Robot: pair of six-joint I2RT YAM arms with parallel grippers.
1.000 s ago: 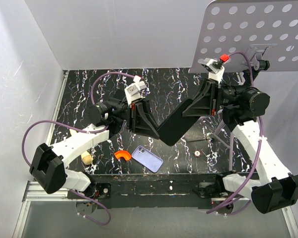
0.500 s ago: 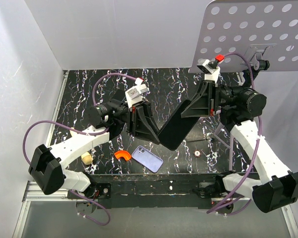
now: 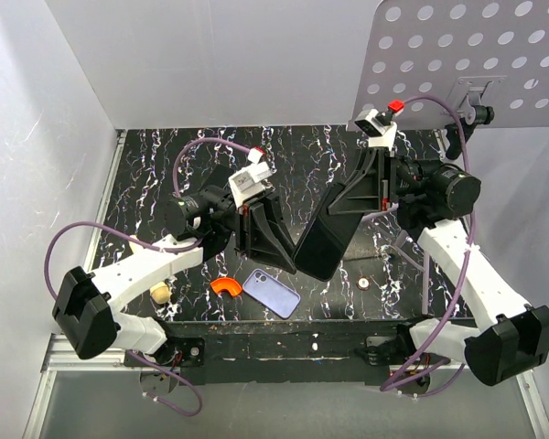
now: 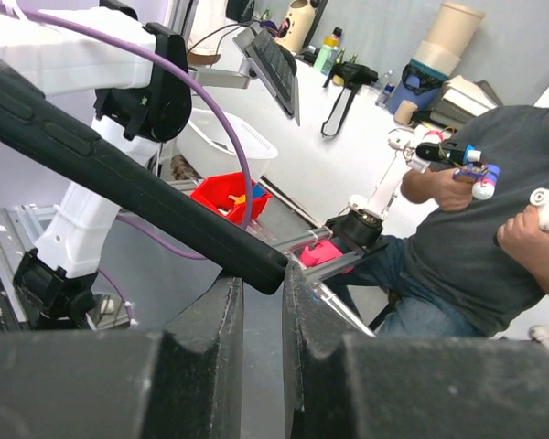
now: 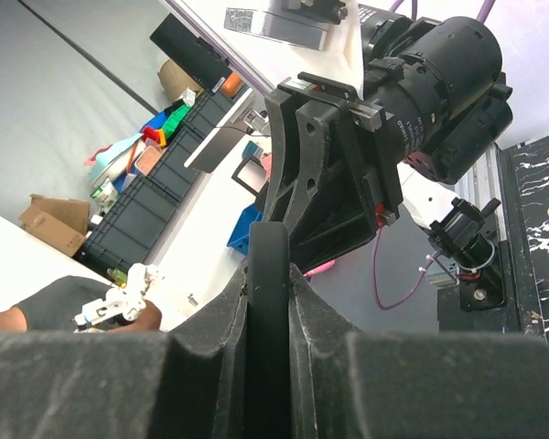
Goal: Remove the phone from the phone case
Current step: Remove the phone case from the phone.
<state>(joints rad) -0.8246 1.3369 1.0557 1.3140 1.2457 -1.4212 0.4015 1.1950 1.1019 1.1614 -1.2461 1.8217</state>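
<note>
arms (image 3: 146, 265): white links, black joints | cables (image 4: 245, 174): purple | claws (image 4: 263, 285): black | wrist mounts (image 3: 250, 180): white

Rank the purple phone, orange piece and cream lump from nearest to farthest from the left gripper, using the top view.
1. The purple phone, on the table just below the left gripper.
2. The orange piece, beside the phone on its left.
3. The cream lump, farthest left, by the left arm.

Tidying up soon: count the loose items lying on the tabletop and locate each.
At least 5: purple phone near the front edge, orange curved piece just left of it, cream lump farther left, small round disc to the right, black flat item at the back left, behind the left gripper. The held black slab may hide more.
</note>
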